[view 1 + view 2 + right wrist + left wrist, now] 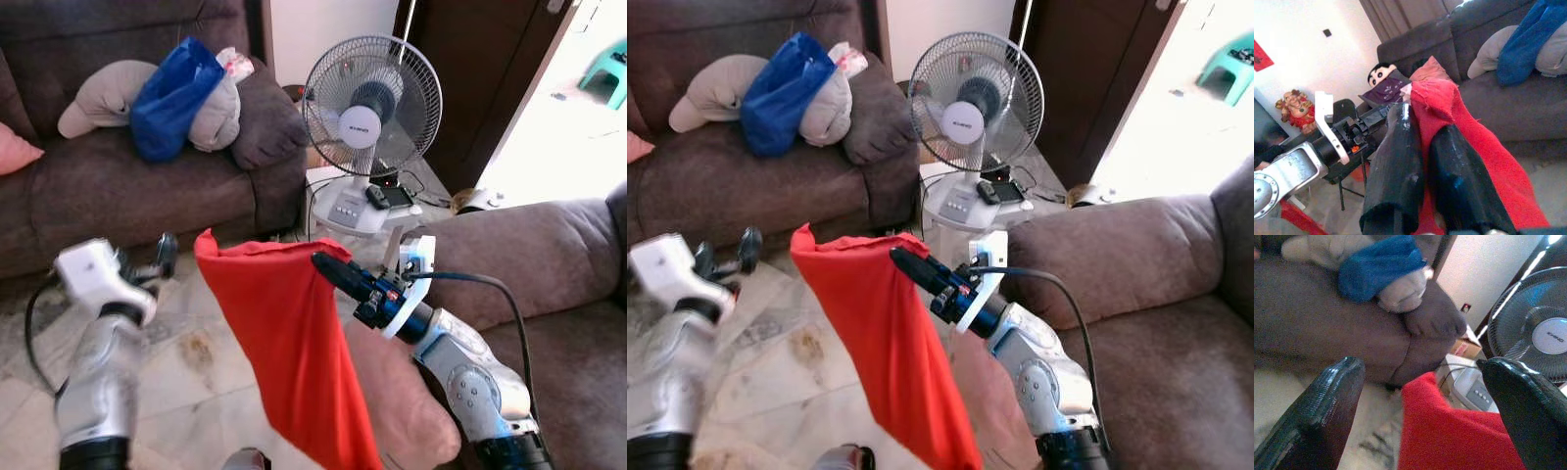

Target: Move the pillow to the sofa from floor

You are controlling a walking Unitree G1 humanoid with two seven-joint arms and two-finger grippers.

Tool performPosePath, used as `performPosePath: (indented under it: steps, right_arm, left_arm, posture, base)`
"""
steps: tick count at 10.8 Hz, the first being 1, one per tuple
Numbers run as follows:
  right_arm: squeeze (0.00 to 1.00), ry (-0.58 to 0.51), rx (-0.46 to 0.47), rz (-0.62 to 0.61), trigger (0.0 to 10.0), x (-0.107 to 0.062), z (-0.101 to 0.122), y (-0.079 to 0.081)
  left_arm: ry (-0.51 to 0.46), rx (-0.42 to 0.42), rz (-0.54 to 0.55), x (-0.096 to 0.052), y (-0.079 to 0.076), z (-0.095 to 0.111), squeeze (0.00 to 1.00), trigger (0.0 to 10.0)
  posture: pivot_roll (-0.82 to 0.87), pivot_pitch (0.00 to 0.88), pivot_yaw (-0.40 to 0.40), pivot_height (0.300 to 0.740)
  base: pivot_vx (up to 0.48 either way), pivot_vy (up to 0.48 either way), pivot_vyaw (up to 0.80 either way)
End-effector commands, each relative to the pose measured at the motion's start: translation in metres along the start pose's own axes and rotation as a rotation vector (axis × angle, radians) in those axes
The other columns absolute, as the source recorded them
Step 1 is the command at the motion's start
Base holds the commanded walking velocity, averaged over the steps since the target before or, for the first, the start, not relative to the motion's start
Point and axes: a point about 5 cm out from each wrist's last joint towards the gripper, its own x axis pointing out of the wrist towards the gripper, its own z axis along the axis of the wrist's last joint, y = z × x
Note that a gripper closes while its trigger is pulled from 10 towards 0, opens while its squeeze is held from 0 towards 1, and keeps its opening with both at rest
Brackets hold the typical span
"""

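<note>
1. Right wrist view: my right gripper [1422, 147] is pinched closed on just the top edge of the floppy red fabric, which dangles over the floor.
2. Thin grip, might slip out mid-swing toward the brown upholstered sofa [137, 186].
3. Left gripper [1425, 406] is wide open, holding nothing, beside the cloth's corner.

Fan [370, 110] hub logo — (too blurred)

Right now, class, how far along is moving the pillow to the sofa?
Done: the red cloth is off the floor. In hand: the right claw is shut on its top edge, the cloth hanging; the left claw is open beside it. Left: setting the pillow on the brown sofa.
</note>
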Motion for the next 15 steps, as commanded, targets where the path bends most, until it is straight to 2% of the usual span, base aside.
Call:
performPosePath:
  steps: [1, 5, 7, 8, 9, 11, 13, 15]
  right_arm:
    - [0.00, -0.109, -0.081, 0.132, 10.0, 0.007, 0.029, 0.019]
    - [0.00, -0.071, -0.093, 0.205, 10.0, -0.001, 0.030, 0.028]
    - [0.00, -0.062, -0.094, 0.232, 10.0, -0.006, 0.032, 0.031]
    - [0.00, -0.050, -0.106, 0.287, 10.0, -0.010, 0.031, 0.038]
    - [0.00, -0.017, -0.125, 0.339, 10.0, -0.015, 0.026, 0.045]
    - [0.00, -0.001, -0.128, 0.395, 10.0, -0.024, 0.025, 0.052]
    - [0.00, 0.018, -0.136, 0.389, 10.0, -0.028, 0.024, 0.051]
    - [0.00, 0.020, -0.146, 0.346, 10.0, -0.028, 0.025, 0.045]
  left_arm:
    - [0.006, -0.046, 0.021, 0.001, 0.016, 0.006, 1.00, 10.0]
    - [0.084, -0.115, 0.029, -0.003, 0.056, 0.001, 1.00, 10.0]
    - [0.095, -0.117, 0.023, 0.001, 0.059, 0.000, 1.00, 10.0]
    - [0.093, -0.100, 0.018, 0.006, 0.055, 0.001, 1.00, 10.0]
    - [0.086, -0.093, -0.014, 0.011, 0.052, 0.004, 0.00, 10.0]
    - [0.102, -0.110, -0.053, 0.017, 0.049, 0.005, 0.00, 10.0]
    - [0.144, -0.128, -0.097, 0.019, 0.043, 0.000, 0.00, 10.0]
    - [0.146, -0.088, -0.146, 0.012, 0.028, -0.004, 0.00, 10.0]
  posture:
    - [0.16, 0.012, -0.046, 0.740]
    - [0.15, 0.018, -0.052, 0.740]
    - [0.15, 0.019, -0.052, 0.740]
    - [0.14, 0.020, -0.055, 0.740]
    - [0.14, 0.020, -0.057, 0.740]
    - [0.13, 0.023, -0.057, 0.740]
    - [0.13, 0.022, -0.056, 0.740]
    - [0.13, 0.021, -0.054, 0.740]
  base:
    - [0.000, 0.000, 0.00]
    - [0.000, 0.000, 0.00]
    - [0.000, 0.000, 0.00]
    - [0.000, 0.000, 0.00]
    - [0.000, 0.000, 0.00]
    - [0.000, 0.000, 0.00]
    - [0.000, 0.000, 0.00]
    - [0.000, 0.000, 0.00]
